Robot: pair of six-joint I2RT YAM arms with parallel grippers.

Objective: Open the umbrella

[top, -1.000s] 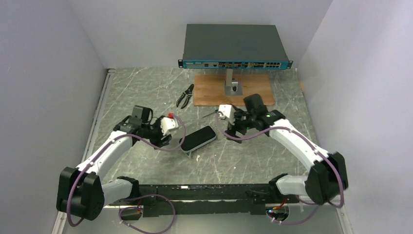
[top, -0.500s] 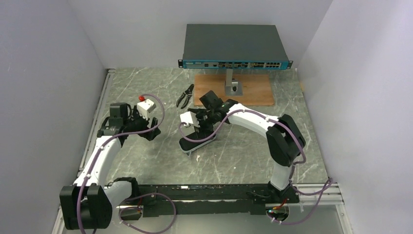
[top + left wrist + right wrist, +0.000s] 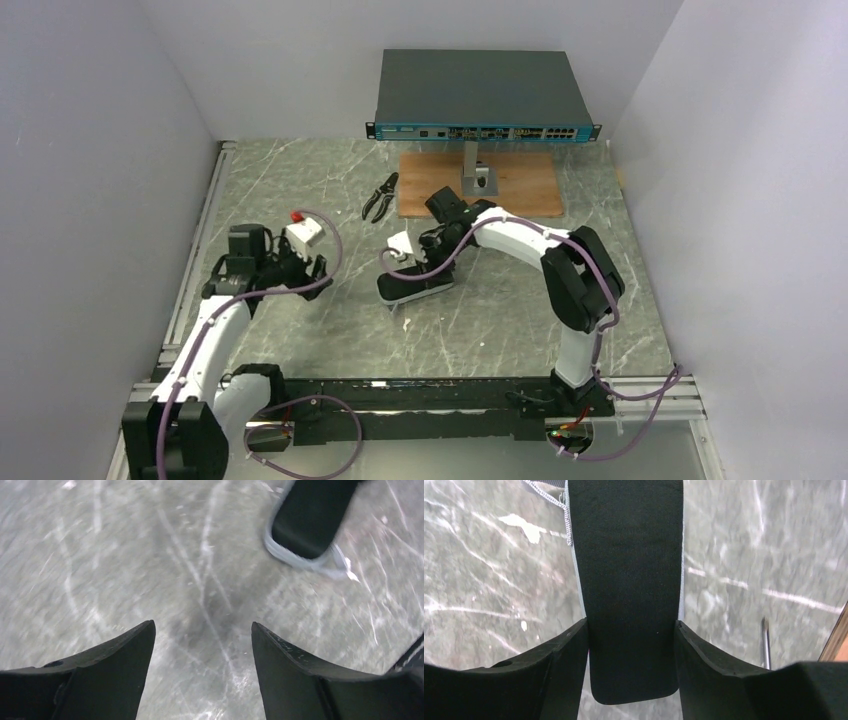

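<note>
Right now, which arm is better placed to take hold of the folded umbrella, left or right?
Right. The right gripper straddles the umbrella, one finger against each long side. The left gripper hangs open over the table, with the umbrella off ahead of it.

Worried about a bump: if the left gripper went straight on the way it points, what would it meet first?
Probably bare table: the left gripper tilts down at it, open. The umbrella lies farther on, off to the right.
</note>
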